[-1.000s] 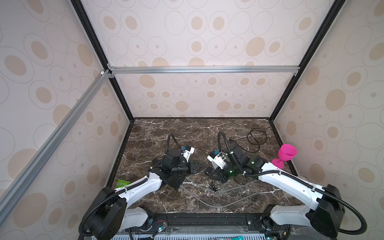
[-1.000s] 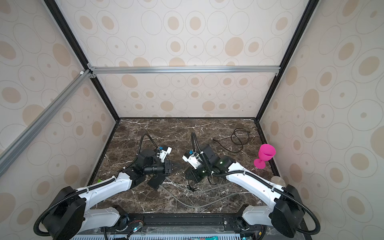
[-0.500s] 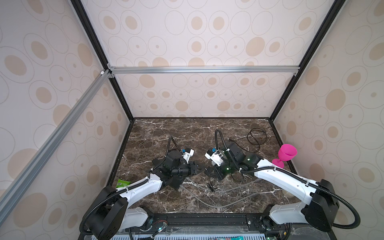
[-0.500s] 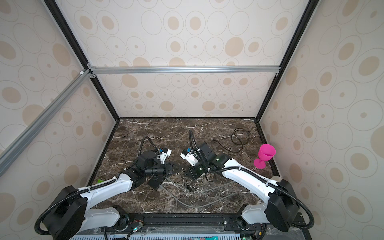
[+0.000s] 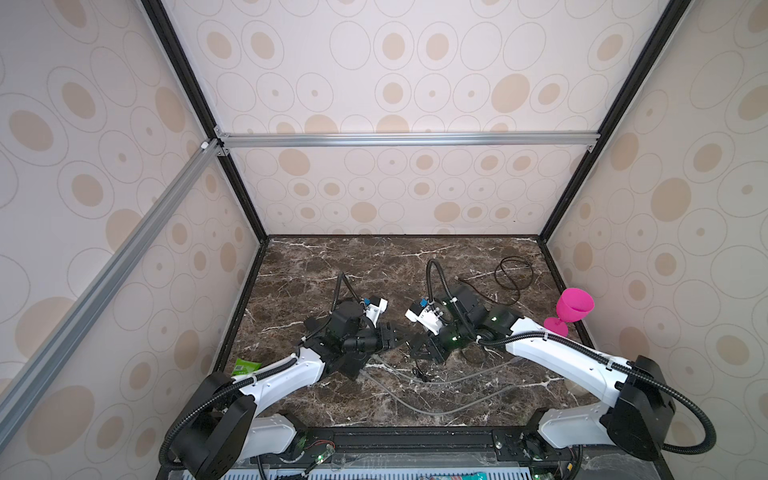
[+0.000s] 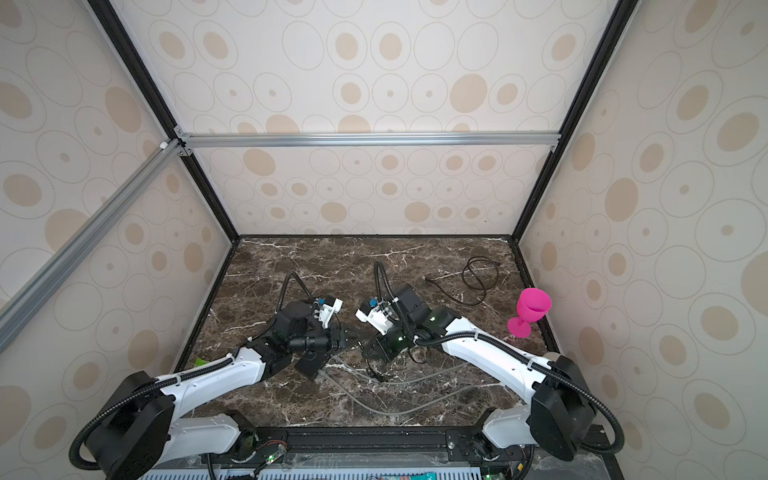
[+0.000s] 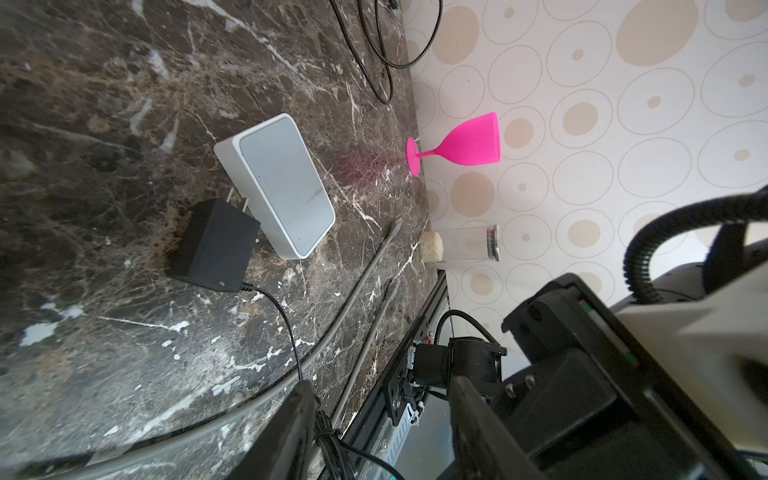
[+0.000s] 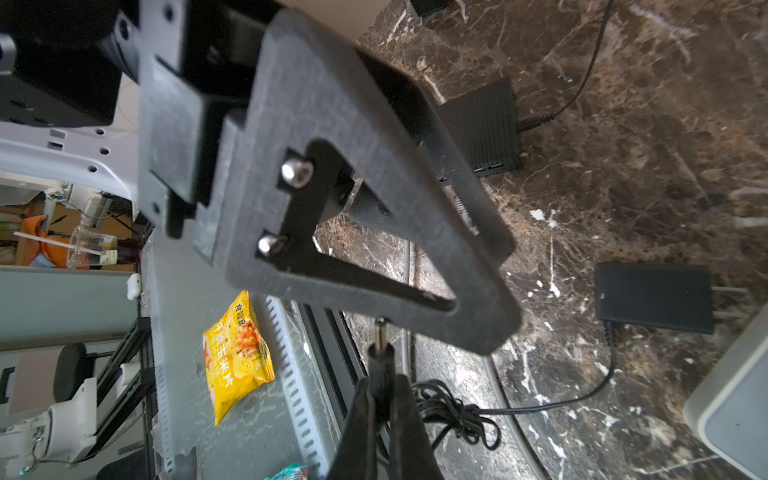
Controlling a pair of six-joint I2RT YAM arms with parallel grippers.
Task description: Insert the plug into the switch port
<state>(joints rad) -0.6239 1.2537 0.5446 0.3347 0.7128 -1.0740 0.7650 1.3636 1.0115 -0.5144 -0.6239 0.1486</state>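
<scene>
Both top views: my left gripper (image 5: 395,334) and right gripper (image 5: 415,345) face tip to tip near the middle of the marble table (image 5: 374,266); a pink goblet (image 5: 573,307) stands at three o'clock.

Left wrist: my left jaws stand spread. The grey switch (image 7: 276,185) lies flat, with the black power adapter (image 7: 216,245) just beside it.

Right wrist: my right fingers (image 8: 357,424) pinch the barrel plug (image 8: 381,361); its tip perhaps touches my left finger (image 8: 478,324).

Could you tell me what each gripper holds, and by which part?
The right gripper pinches the plug by its black sleeve, behind the metal tip. The left gripper is open, holding nothing.
</scene>
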